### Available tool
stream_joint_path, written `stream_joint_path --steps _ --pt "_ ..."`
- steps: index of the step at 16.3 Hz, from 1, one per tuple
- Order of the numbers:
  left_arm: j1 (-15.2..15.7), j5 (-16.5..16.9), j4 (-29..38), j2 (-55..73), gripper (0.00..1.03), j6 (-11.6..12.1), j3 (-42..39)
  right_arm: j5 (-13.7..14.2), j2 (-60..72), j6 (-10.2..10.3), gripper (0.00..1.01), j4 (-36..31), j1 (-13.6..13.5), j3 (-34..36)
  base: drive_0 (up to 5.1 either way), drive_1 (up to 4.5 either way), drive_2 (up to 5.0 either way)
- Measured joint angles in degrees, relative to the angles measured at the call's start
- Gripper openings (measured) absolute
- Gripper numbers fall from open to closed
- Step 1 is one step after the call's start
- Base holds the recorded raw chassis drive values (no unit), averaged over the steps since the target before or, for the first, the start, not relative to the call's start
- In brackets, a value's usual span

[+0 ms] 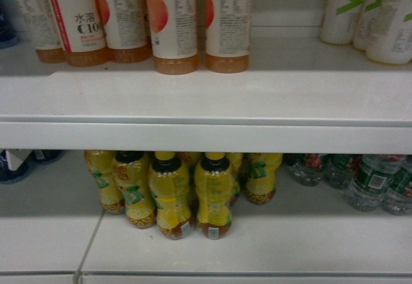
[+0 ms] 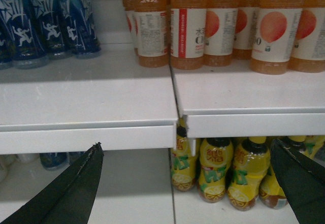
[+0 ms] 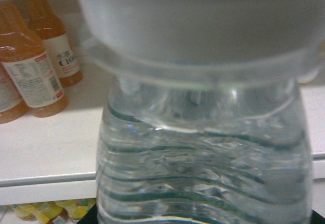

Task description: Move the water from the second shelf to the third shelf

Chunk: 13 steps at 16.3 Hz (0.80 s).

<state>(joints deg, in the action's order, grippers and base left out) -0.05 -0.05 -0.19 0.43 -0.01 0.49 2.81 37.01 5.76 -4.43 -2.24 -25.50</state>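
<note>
The upper white shelf (image 1: pixel 206 97) carries orange juice bottles (image 1: pixel 174 23) at 12 o'clock; the lower shelf (image 1: pixel 244 245) carries yellow tea bottles (image 1: pixel 170 194) and, at 3 o'clock, water bottles (image 1: pixel 370 181).

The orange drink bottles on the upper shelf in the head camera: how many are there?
5, side by side at left. More may hide behind.

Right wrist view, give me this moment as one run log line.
right wrist: clear ribbed plastic water bottle fills view, grip unseen | left fingers open, empty | orange juice bottles on upper white shelf
</note>
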Motion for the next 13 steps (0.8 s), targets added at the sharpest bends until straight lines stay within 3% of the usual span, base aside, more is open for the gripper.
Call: stream_joint_path --steps 13 --pt "0.00 0.00 0.02 0.00 0.98 0.00 0.00 0.00 -0.09 0.00 0.44 0.02 0.00 0.00 -4.6 2.28 2.3"
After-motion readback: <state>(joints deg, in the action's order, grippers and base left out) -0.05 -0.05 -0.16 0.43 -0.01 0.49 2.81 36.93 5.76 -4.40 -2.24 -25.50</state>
